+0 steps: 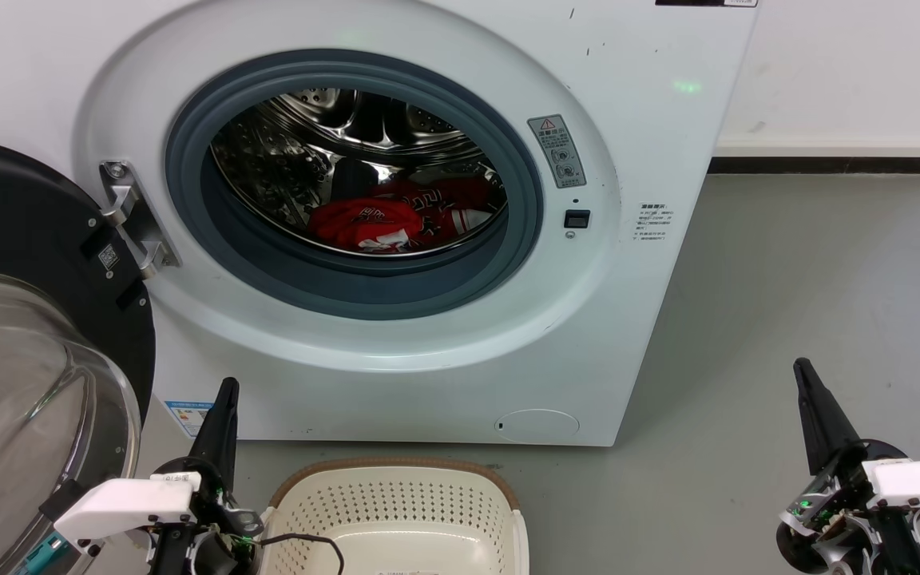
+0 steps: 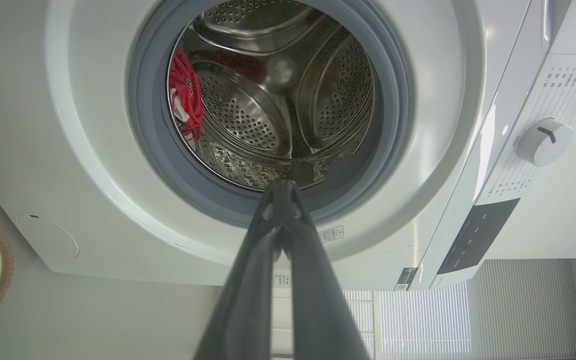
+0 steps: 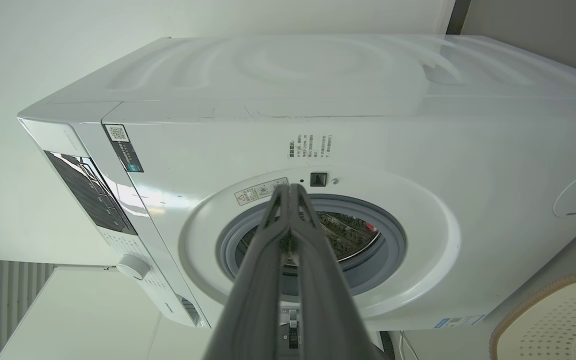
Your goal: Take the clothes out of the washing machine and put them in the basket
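Red clothes (image 1: pixel 404 217) with white trim lie at the bottom of the steel drum of the white washing machine (image 1: pixel 636 303), whose porthole stands open. In the left wrist view the clothes (image 2: pixel 185 97) show at the drum's left side. The cream basket (image 1: pixel 396 511) with a brown rim stands on the floor in front of the machine. My left gripper (image 1: pixel 228 386) is shut beside the basket's left end, empty, fingertips together (image 2: pixel 282 186). My right gripper (image 1: pixel 802 367) is shut and empty at the lower right, well apart from the machine, its tips (image 3: pixel 290 189) touching.
The black-framed glass door (image 1: pixel 21 351) hangs open at the left, close to my left arm. Grey floor (image 1: pixel 811 303) stretches to the right of the machine, up to a white wall with a dark skirting (image 1: pixel 827 165). The basket's rim (image 3: pixel 533 305) shows in the right wrist view.
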Available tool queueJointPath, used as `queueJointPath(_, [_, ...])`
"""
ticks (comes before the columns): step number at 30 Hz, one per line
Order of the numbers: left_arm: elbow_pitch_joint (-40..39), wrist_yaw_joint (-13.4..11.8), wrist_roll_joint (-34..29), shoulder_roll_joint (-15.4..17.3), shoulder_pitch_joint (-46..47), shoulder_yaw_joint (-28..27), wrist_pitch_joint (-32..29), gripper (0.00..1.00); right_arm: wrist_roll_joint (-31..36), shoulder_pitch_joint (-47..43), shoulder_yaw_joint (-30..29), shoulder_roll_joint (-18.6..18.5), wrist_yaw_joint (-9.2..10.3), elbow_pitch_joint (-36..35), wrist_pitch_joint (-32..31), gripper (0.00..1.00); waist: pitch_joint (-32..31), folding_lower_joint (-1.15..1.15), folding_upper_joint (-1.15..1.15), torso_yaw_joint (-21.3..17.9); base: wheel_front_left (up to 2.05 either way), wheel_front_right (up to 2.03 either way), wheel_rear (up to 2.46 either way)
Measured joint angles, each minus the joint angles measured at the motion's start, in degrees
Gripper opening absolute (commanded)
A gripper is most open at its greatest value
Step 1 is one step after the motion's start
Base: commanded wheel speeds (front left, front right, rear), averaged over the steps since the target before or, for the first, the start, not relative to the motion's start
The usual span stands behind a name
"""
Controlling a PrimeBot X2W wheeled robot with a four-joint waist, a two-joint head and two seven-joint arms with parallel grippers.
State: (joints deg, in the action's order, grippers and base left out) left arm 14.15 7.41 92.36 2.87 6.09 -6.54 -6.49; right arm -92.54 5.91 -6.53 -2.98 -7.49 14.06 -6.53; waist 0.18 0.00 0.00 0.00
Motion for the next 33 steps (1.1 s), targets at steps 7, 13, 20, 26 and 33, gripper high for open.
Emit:
queueJointPath(7, [0.00, 0.00, 0.00, 0.00, 0.00, 0.00, 0.00, 0.00, 0.00, 0.00, 0.01, 0.00, 0.00, 0.00, 0.00, 0.00, 0.00, 0.00, 0.00, 0.00, 0.00, 0.00, 0.00])
queueJointPath(13, [0.00, 0.00, 0.01, 0.00, 0.00, 0.00, 0.00, 0.00, 0.00, 0.00, 0.01, 0.00, 0.00, 0.00, 0.00, 0.00, 0.00, 0.00, 0.00, 0.00, 0.00, 0.00, 0.00])
queueJointPath(20, [0.00, 0.00, 0.00, 0.00, 0.00, 0.00, 0.00, 0.00, 0.00, 0.00, 0.00, 0.00, 0.00, 0.00, 0.00, 0.00, 0.00, 0.00, 0.00, 0.00, 0.00, 0.00, 0.00])
queueJointPath(26, [0.26, -0.02, 0.00, -0.02, -0.12, 0.04, 0.03, 1.00, -0.01, -0.14, 0.02, 0.01, -0.01, 0.22, 0.00, 1.00, 0.00, 0.00, 0.00, 0.00, 0.00, 0.00, 0.00])
queueJointPath(33, [1.01, -0.09, -0.45, -0.14, -1.20, 2.07, 1.67, 1.00, 0.11, -1.44, 0.69, 0.08, 0.00, 0.14, 1.56, 1.00, 0.04, 0.00, 0.00, -0.08, 0.00, 0.00, 0.00])
